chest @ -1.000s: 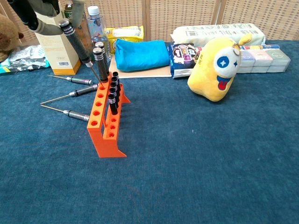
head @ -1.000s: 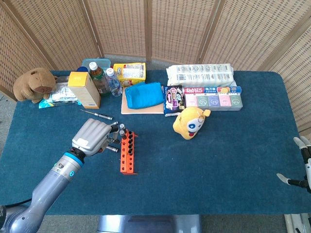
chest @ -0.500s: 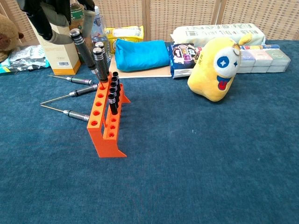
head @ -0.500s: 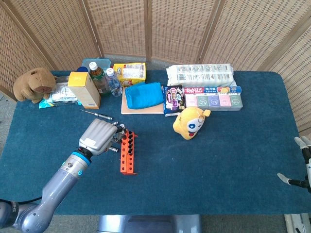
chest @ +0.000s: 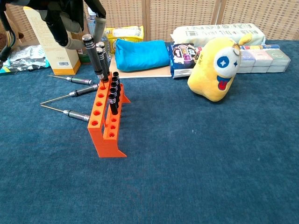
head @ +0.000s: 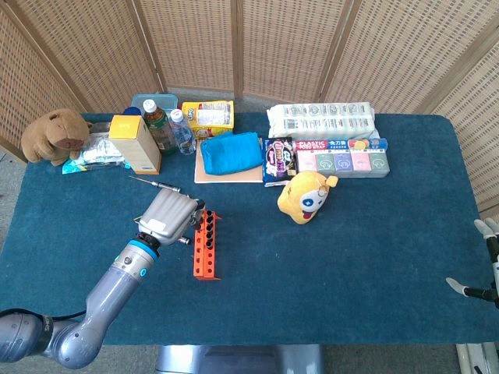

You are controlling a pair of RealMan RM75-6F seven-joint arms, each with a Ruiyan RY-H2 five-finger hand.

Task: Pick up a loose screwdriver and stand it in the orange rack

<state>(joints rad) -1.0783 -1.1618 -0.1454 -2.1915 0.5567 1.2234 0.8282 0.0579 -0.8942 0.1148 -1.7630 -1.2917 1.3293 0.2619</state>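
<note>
The orange rack (head: 207, 248) (chest: 104, 129) stands left of the table's middle, with several black-handled screwdrivers (chest: 113, 94) upright in its far holes. My left hand (head: 168, 216) (chest: 66, 19) hovers at the rack's far left end. It grips a screwdriver (chest: 94, 55) by its black knurled handle, nearly upright, tip down at the far holes. Three loose screwdrivers (chest: 74, 80) (chest: 71, 94) (chest: 66, 112) lie on the cloth left of the rack. My right hand (head: 489, 267) hangs open at the table's right edge, holding nothing.
A yellow plush toy (head: 306, 196) (chest: 217, 69) sits right of the rack. Along the back stand a tan box (head: 136, 145), bottles (head: 158, 121), a blue pouch (head: 231, 153), snack packs (head: 340, 156) and a brown plush (head: 55, 134).
My left hand has carried the screwdriver rightward to the rack's far end, and the tool has swung from tilted to nearly upright. The right hand has stayed put.
</note>
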